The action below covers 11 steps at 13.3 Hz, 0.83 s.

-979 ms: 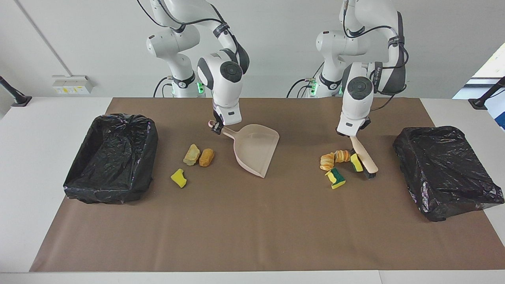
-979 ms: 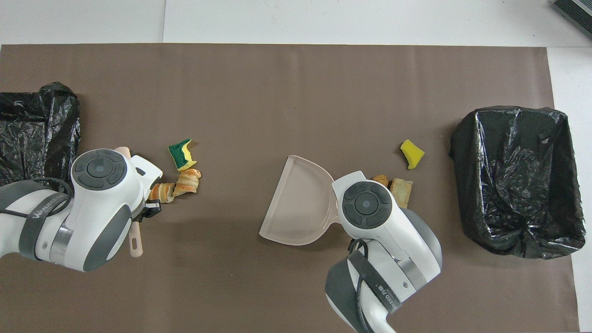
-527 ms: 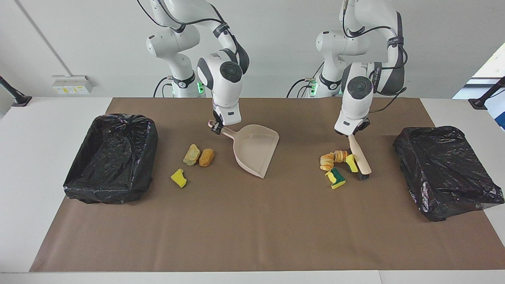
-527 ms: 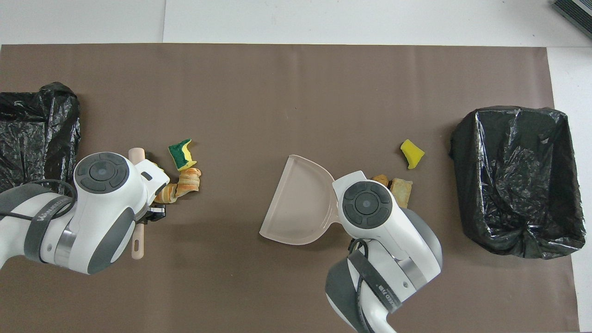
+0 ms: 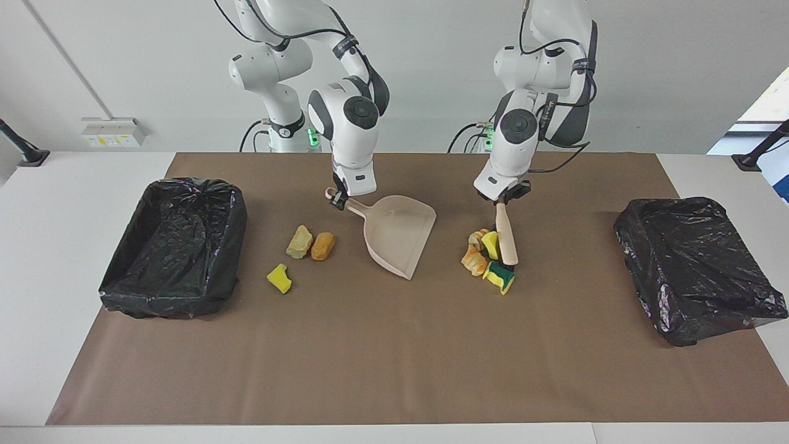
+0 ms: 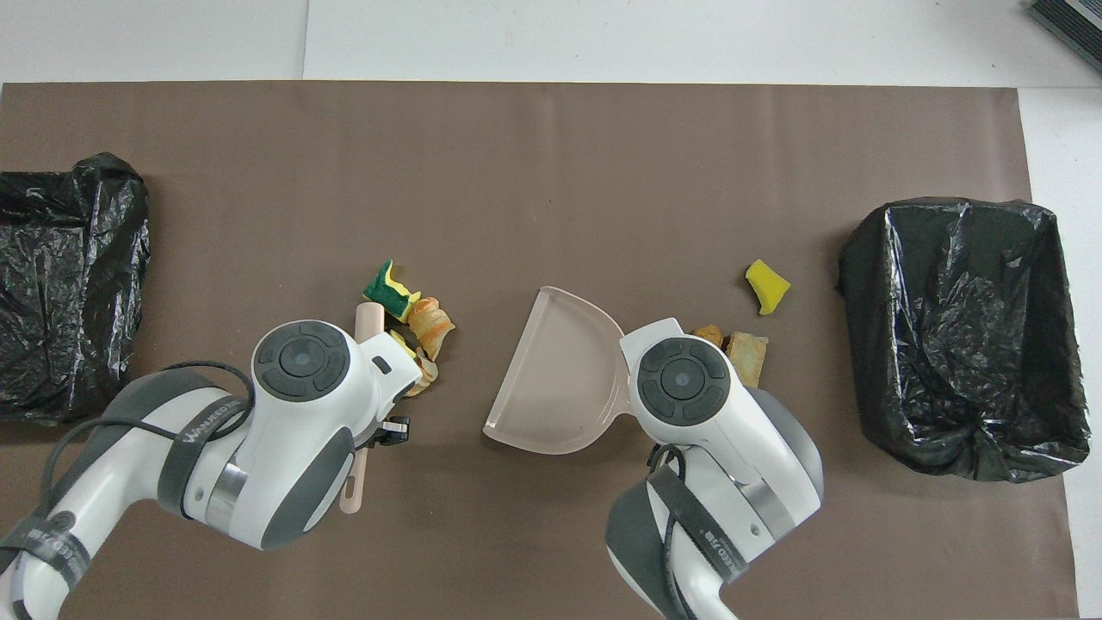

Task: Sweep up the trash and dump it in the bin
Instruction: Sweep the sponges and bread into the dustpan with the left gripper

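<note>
My left gripper (image 5: pixel 502 198) is shut on the beige handle of the brush (image 5: pixel 507 239), whose dark bristles rest on the brown mat. Pressed against the brush on its dustpan side is a cluster of trash: a croissant piece (image 5: pixel 473 260) (image 6: pixel 429 319), a yellow sponge chunk (image 5: pixel 491 244) and a green-backed sponge (image 5: pixel 500 278) (image 6: pixel 389 291). My right gripper (image 5: pixel 338 200) is shut on the handle of the beige dustpan (image 5: pixel 397 237) (image 6: pixel 555 379), whose mouth faces that cluster a short gap away. More trash, two brownish pieces (image 5: pixel 299 241) (image 5: pixel 322 245) and a yellow sponge (image 5: pixel 280 278) (image 6: pixel 766 286), lies between dustpan and bin.
A bin lined with black plastic (image 5: pixel 123 271) (image 6: pixel 861 258) stands at the right arm's end of the mat. A second black-lined bin (image 5: pixel 709 308) (image 6: pixel 120 207) stands at the left arm's end. The brown mat (image 5: pixel 394 357) covers most of the white table.
My left arm has swung the brush toward the dustpan, pushing the croissant and sponge cluster along the mat with it. The right arm and dustpan have stayed put.
</note>
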{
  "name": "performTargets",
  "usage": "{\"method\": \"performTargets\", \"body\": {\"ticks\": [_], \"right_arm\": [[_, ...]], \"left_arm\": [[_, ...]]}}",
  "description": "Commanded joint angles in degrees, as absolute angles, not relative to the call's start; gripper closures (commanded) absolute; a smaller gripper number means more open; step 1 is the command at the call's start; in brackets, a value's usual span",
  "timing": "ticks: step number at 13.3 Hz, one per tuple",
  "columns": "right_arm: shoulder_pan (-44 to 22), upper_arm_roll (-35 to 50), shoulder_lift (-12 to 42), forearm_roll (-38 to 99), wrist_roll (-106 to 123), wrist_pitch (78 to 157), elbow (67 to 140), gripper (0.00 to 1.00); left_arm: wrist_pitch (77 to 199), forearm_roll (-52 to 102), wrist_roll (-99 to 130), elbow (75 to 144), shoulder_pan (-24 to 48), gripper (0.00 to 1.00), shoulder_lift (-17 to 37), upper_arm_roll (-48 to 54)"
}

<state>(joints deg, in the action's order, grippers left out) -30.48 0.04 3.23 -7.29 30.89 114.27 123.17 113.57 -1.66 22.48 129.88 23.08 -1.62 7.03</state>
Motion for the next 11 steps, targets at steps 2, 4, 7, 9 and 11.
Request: {"method": "performTargets", "body": {"ticks": [2,4,7,9,11], "right_arm": [[-30.32,0.18,2.64,-8.61,28.74,112.68,123.31,1.0],[-29.71,0.26,2.72,-8.18,28.39,112.76,123.49,1.0],[-28.57,0.26,2.64,-7.38,29.7,112.59,123.84,1.0],[-28.56,0.26,2.55,-7.38,29.97,112.59,124.1,1.0],[-28.56,0.26,2.55,-6.86,29.88,112.59,124.1,1.0]], "left_arm": [[116.98,5.07,22.67,128.6,29.43,1.0,0.43,6.15],[116.9,7.82,22.94,127.79,32.77,1.0,0.44,6.24],[113.49,9.93,27.22,122.37,37.61,1.0,1.05,6.15],[110.58,9.93,29.7,117.09,37.79,1.0,2.9,6.15],[110.22,9.23,29.79,115.76,36.92,1.0,2.55,5.98]]}}
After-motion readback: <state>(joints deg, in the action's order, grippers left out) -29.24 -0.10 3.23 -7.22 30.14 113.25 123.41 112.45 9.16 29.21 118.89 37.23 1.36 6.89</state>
